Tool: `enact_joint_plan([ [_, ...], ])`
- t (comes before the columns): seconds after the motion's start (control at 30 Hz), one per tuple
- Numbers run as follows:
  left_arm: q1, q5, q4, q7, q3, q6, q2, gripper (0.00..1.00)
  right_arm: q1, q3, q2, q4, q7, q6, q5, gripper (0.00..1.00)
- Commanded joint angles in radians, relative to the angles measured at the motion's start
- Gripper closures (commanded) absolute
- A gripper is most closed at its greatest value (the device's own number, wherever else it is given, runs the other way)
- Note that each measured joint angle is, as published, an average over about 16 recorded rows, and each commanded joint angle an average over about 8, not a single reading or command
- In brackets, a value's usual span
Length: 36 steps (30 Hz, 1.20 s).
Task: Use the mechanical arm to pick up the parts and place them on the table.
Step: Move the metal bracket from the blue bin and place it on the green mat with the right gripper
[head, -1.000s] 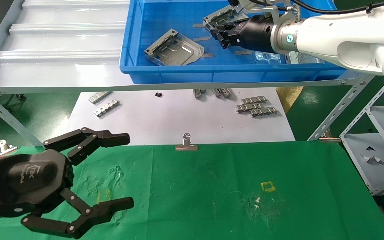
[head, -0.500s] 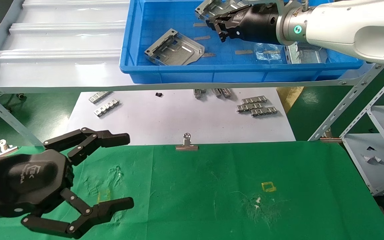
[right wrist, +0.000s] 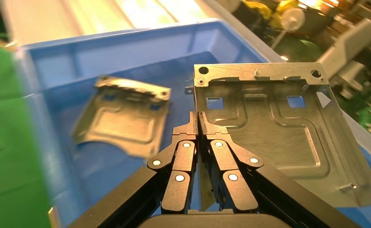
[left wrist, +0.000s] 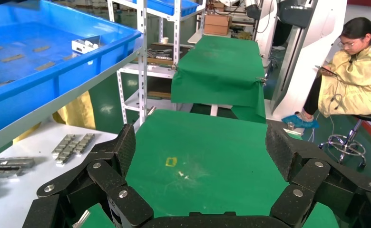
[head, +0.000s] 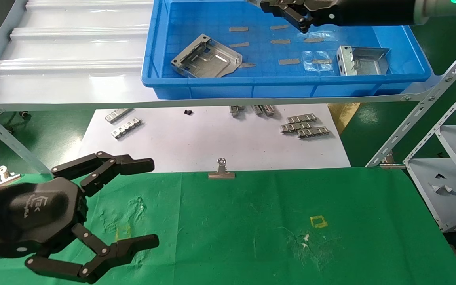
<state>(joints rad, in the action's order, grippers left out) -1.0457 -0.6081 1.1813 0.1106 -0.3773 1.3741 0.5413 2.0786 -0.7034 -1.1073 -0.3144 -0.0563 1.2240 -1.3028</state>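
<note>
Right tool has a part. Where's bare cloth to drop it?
Green table is bare from the binder clip past the yellow mark to its right edge. Left end is crowded: open left tool hovers there. Right tool, shut on the part, is above the blue bin.

The parts [right wrist: 274, 128] are shiny bare metal. The bin [head: 164, 85] is smooth blue plastic. Green cloth, scuffed white, covers the table [head: 251, 206]. Each tool [head: 149, 200] is dull black.

Bright even overhead light; glare on ribbed shelf [head: 73, 47]; right wrist view motion-blurred around blue bin [right wrist: 55, 142].
</note>
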Motion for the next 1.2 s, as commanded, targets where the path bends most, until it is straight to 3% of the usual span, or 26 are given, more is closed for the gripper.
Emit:
enact_joint_plan([
  [0.03,0.000,0.000,0.000,0.000,0.000,0.000,0.000,0.00,0.014,-0.005,0.033,-0.022,-0.007,0.059,-0.004,1.00],
  [0.33,0.000,0.000,0.000,0.000,0.000,0.000,0.000,0.00,-0.021,-0.007,0.256,-0.374,0.068,0.289,0.030,1.00],
  [0.57,0.000,0.000,0.000,0.000,0.000,0.000,0.000,0.00,-0.141,0.013,0.452,-0.720,0.181,0.338,0.127,1.00],
  [0.7,0.000,0.000,0.000,0.000,0.000,0.000,0.000,0.00,-0.208,-0.009,0.533,-0.847,0.229,0.345,0.155,1.00],
  [0.97,0.000,0.000,0.000,0.000,0.000,0.000,0.000,0.00,-0.334,-0.100,0.591,-0.903,0.190,0.328,0.093,1.00],
  [1.2,0.000,0.000,0.000,0.000,0.000,0.000,0.000,0.00,-0.422,-0.188,0.507,-0.828,0.074,0.245,-0.080,1.00],
])
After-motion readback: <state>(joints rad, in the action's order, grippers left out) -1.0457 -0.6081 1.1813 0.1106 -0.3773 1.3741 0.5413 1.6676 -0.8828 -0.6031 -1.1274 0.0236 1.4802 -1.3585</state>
